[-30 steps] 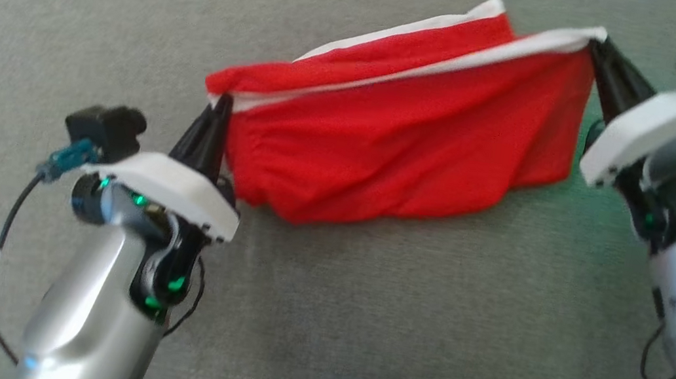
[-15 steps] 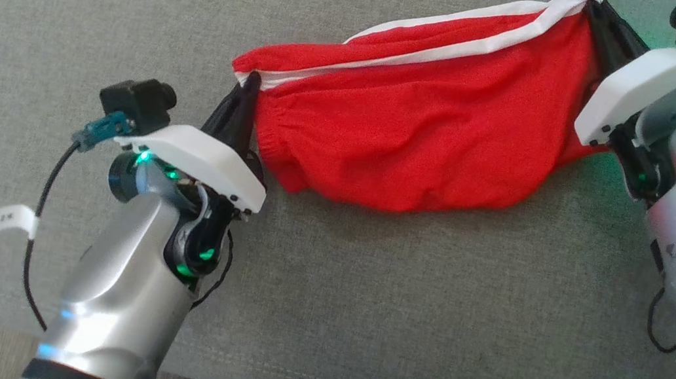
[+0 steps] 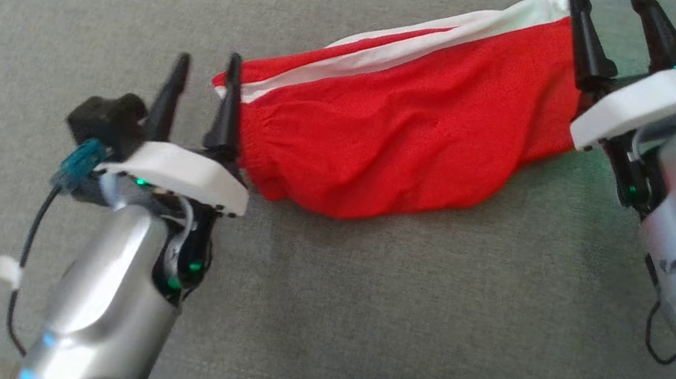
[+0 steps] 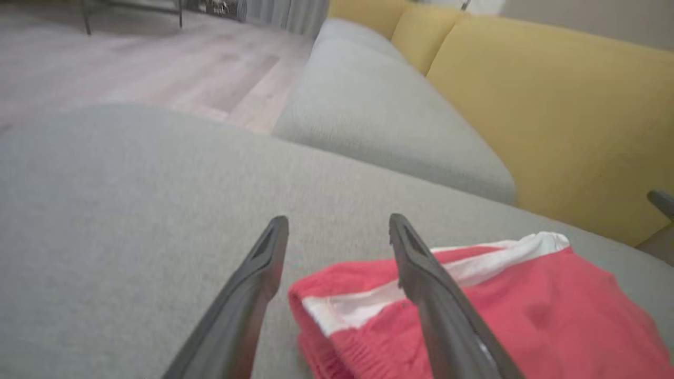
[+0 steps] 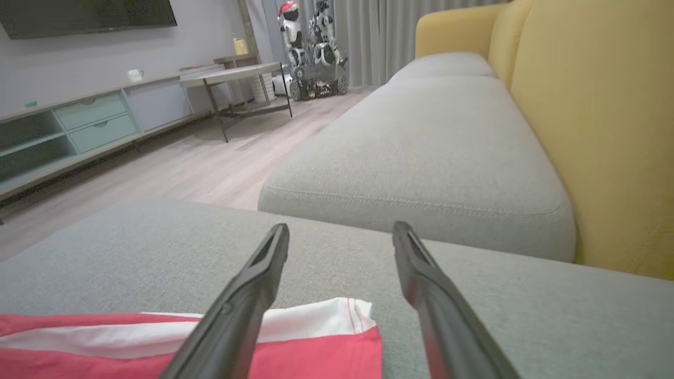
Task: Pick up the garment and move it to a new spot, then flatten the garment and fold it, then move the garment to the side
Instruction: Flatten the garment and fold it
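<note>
change: left end effector (image 3: 209, 59) and right end effector (image 3: 602, 2) now apart, garment (image 3: 398, 138) released | garment lies on sofa (image 3: 358, 324), perhaps wrinkled | next: flatten

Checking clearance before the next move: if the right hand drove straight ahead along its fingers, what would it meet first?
Probably the grey sofa cushion under it, since the right hand points low across it; the red garment lies behind the fingertips. Depth is unclear.
</note>
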{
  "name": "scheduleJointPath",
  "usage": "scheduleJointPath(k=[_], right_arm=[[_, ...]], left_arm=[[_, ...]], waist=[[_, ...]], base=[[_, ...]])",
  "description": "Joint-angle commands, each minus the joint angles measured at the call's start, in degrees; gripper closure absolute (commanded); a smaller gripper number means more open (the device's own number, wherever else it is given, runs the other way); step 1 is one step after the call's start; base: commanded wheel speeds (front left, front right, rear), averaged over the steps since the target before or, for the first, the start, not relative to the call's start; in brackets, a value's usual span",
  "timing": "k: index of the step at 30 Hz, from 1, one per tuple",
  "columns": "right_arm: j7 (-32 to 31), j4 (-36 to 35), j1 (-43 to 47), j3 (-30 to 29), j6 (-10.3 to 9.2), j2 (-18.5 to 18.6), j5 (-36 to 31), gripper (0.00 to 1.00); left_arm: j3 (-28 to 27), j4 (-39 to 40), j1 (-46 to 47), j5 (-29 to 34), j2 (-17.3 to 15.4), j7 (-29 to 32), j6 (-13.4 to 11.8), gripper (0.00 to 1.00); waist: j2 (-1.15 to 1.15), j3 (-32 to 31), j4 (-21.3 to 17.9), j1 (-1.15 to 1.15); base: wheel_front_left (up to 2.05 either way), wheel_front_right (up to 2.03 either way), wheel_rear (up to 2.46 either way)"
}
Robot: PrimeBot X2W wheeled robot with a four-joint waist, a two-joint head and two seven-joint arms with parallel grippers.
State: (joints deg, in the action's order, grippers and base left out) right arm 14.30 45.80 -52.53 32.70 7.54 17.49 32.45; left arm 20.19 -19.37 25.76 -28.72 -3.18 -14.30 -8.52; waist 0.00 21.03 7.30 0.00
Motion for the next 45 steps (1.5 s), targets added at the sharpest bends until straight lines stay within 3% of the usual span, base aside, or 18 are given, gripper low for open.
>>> scheduleJointPath(k=[1,8,20,30,45], right_arm=[[0.6,-2.5,2.1,-0.8,-0.05,0.5,-1.1,0.0],[0.7,-16.6,14.9,-13.4,-0.05,-1.1,-9.3,0.0],[-3.9,-34.3,35.0,-26.1,-0.05,-8.3,-18.8,0.0],[-9.5,-43.8,42.9,-29.4,-0.05,-11.1,-22.1,0.0],[-11.8,-47.0,43.7,-30.1,-0.05,-11.0,-22.9,0.0]], left_arm=[[-2.4,2.9,-0.2,1.3,-1.4,-0.7,-0.3,0.0],[-5.8,11.2,-5.1,9.7,-1.8,-0.7,-0.7,0.0],[-5.7,10.8,-10.7,14.2,-3.1,-0.7,-0.1,0.0],[-5.0,8.1,-12.2,14.4,-3.5,-0.7,-0.2,0.0],[-4.6,7.8,-11.4,14.0,-3.5,-0.7,-0.4,0.0]], waist=[[0.0,-0.8,-0.9,0.0],[0.0,-2.7,-3.7,0.0],[0.0,-5.5,-6.8,0.0],[0.0,-6.7,-7.3,0.0],[0.0,-6.1,-6.8,0.0]], base=[[0.0,0.0,0.0],[0.0,0.0,0.0],[0.0,0.0,0.0],[0.0,0.0,0.0],[0.0,0.0,0.0]])
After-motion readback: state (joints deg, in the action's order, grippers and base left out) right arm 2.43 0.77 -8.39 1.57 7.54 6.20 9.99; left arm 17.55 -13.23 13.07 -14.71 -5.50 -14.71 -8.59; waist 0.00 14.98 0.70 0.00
